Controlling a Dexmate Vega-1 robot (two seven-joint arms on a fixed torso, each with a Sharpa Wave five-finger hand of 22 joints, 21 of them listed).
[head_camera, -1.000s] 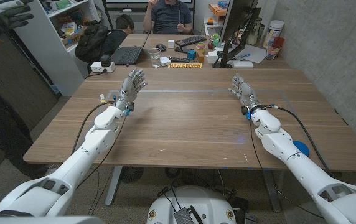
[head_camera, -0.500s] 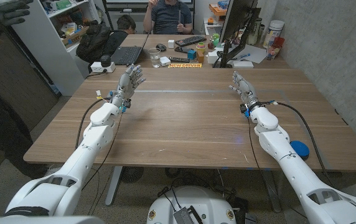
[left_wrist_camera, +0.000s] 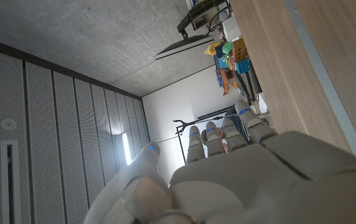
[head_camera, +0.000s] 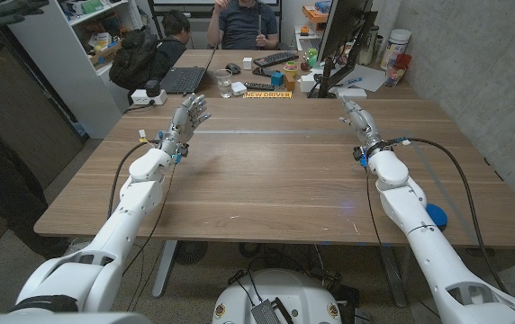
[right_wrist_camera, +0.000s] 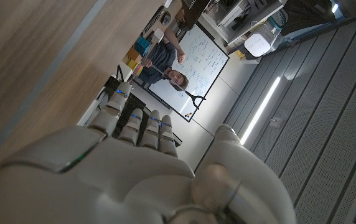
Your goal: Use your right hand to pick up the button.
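the wooden table (head_camera: pixel 266 180) spans the scene, both white arms reaching over it from the near corners. behind its far edge sit two people (head_camera: pixel 239 20), a black monitor (head_camera: pixel 343 36), an open laptop (head_camera: pixel 185 79) and a white canister with a red cup (head_camera: pixel 396 56) beside it; what those vessels hold cannot be told. the left hand (head_camera: pixel 188 120) stands raised, fingers spread wide, holding nothing. the right hand (head_camera: pixel 355 119) stands on edge near the far right, fingers extended and close together, also holding nothing. where the button is cannot be told.
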